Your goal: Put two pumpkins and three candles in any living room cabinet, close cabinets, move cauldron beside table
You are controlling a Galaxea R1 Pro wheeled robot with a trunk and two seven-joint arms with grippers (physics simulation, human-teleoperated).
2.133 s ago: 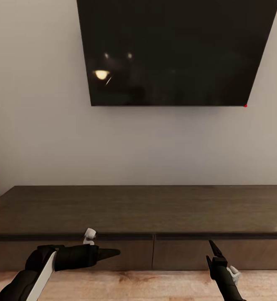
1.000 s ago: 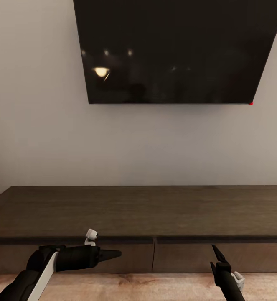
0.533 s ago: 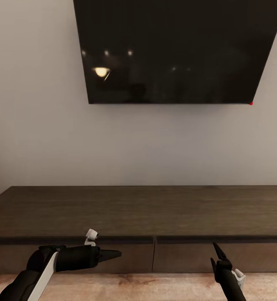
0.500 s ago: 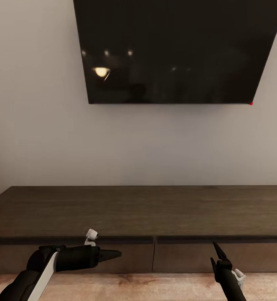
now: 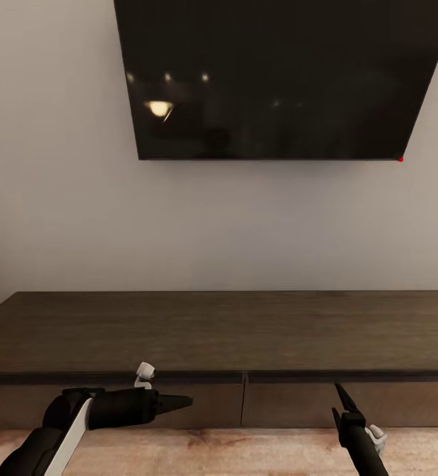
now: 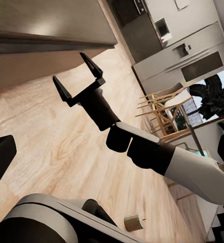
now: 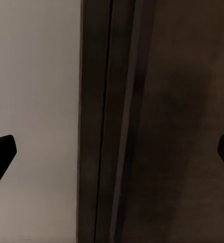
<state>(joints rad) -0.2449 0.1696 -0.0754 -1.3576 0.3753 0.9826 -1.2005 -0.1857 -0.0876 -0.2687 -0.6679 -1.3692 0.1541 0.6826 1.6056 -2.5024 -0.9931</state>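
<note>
Robot faces the cabinet (image 5: 219,330), a long low dark unit against the wall under the TV (image 5: 278,79), both drawer fronts looking flush shut; no pumpkins, candles or cauldron here, so this is probably the check-cabinets-closed or pre-opening step. Right claw (image 6: 78,76) is spread and empty just near of the right drawer front, left claw (image 5: 182,400) hangs near the left front, spread or pressed together cannot be told. Next likely needs catching the handle-less drawer's top edge, with floor (image 5: 245,449) free behind for pulling.
</note>
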